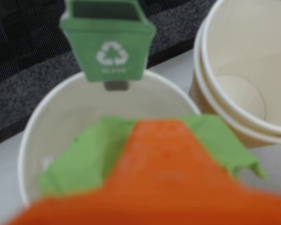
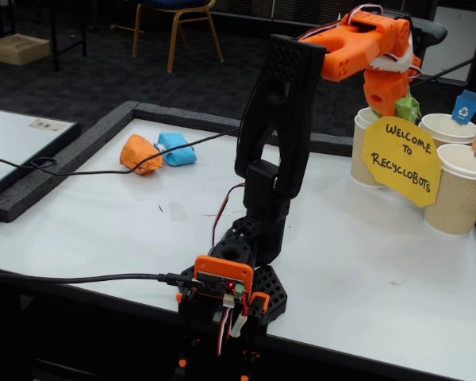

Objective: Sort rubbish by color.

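Over at the far right of the surface, the orange fingers clamp the green wad right above the mouth of a paper cup with a green bin tag. The orange wad and light blue wad lie touching at the far left.

Your wrist view is soft all over, the orange gripper at the bottom blurred worst. Your fixed view is sharp, evenly lit, with faint shadows on the white surface.
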Tool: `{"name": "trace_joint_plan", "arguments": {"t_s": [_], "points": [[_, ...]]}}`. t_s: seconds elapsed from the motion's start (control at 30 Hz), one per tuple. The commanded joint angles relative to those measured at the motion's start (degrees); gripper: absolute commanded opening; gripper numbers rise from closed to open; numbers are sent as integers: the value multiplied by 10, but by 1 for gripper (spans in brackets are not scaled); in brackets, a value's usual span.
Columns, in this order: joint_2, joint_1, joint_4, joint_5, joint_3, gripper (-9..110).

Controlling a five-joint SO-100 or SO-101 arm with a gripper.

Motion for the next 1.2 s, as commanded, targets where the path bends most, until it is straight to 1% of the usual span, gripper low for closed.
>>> {"name": "trace_joint_plan", "arguments": {"t_s": [0.0,0.23,0.37,0.6,0.73,0.8,0.87,1.0,1.17], "points": [[25,9,-17,-15,-85,0],[27,-11,18,-15,-122,0],[29,-17,41,-15,-138,3],[30,-22,62,-15,-132,18],[30,-22,62,-15,-131,31],[30,-22,62,-15,-131,32],[30,-20,62,-15,-131,31],[58,-14,71,-15,-123,17],[155,-2,68,-14,-73,2]]}}
